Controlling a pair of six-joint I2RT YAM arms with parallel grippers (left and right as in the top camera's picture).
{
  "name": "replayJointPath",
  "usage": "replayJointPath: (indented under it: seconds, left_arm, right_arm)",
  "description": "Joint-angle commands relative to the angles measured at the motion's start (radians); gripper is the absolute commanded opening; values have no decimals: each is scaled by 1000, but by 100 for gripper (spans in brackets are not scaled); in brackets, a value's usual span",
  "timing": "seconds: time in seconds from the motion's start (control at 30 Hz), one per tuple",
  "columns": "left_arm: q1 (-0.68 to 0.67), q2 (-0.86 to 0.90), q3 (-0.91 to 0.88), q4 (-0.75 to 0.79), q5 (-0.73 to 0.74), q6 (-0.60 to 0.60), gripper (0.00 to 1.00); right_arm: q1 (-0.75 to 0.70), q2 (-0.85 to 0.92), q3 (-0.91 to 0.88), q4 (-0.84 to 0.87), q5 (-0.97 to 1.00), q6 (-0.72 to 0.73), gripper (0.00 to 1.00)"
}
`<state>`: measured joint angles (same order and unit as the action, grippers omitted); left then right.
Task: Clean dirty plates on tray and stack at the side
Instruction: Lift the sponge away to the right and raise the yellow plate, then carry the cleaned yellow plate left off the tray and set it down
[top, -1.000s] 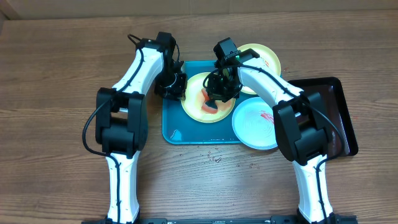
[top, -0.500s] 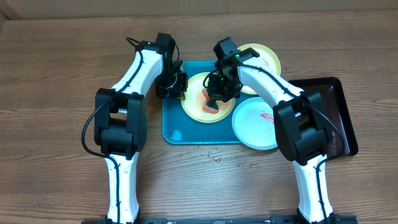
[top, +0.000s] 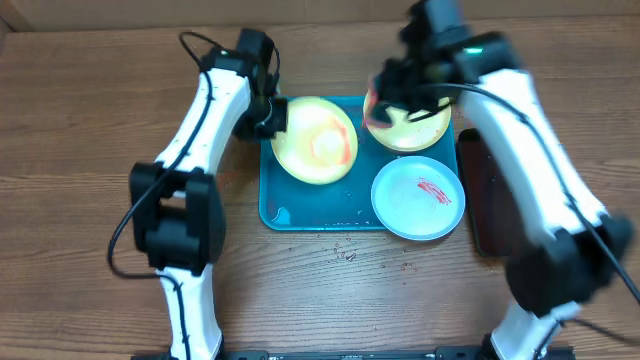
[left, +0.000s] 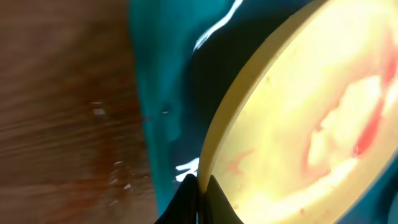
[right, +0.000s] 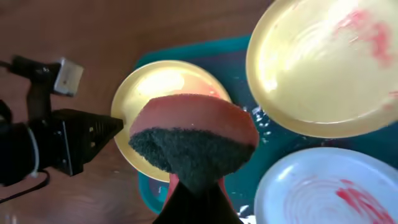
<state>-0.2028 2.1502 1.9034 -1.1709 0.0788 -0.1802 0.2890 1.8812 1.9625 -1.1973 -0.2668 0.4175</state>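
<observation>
Tray (top: 300, 215) sits near the counter's far edge, long axis parallel to it. Left gripper (top: 272, 118) pinches the rim of its left plate (top: 313, 140). Right gripper (top: 387, 98) clamps a sponge (right: 193, 134).

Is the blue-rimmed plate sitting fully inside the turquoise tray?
Not fully. The blue-rimmed plate lies over the tray at the corner nearest the right arm's base, and its rim sticks out past the tray's edges.
</observation>
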Motion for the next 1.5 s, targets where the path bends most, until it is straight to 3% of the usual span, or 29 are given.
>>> replayJointPath:
  seconds: [0.0, 0.13, 0.37, 0.6, 0.9, 1.27, 1.47]
  left_arm:
    - [-18, -84, 28, -10, -115, 19, 4]
    - [-47, -138, 28, -16, -222, 18, 4]
    - [-159, -183, 28, -40, -571, -42, 4]
    - [-298, -182, 27, -76, -914, -198, 4]
    - [-381, -182, 27, -109, -1104, -325, 4]
    - [-481, -182, 27, -111, -1408, -326, 4]
    - [-521, -182, 27, -111, -1471, -326, 4]
  right_arm:
    - [-74, -74, 17, -35, 40, -4, 4]
    - [-164, -120, 17, -106, 85, -30, 4]
    - [-301, -136, 17, -182, 94, -54, 4]
    - [-365, -136, 16, -208, 95, -76, 4]
    - [-365, -136, 16, -208, 102, -78, 4]
    - [-367, -136, 16, -209, 102, -78, 4]
    - [-367, -136, 16, -211, 102, -78, 4]
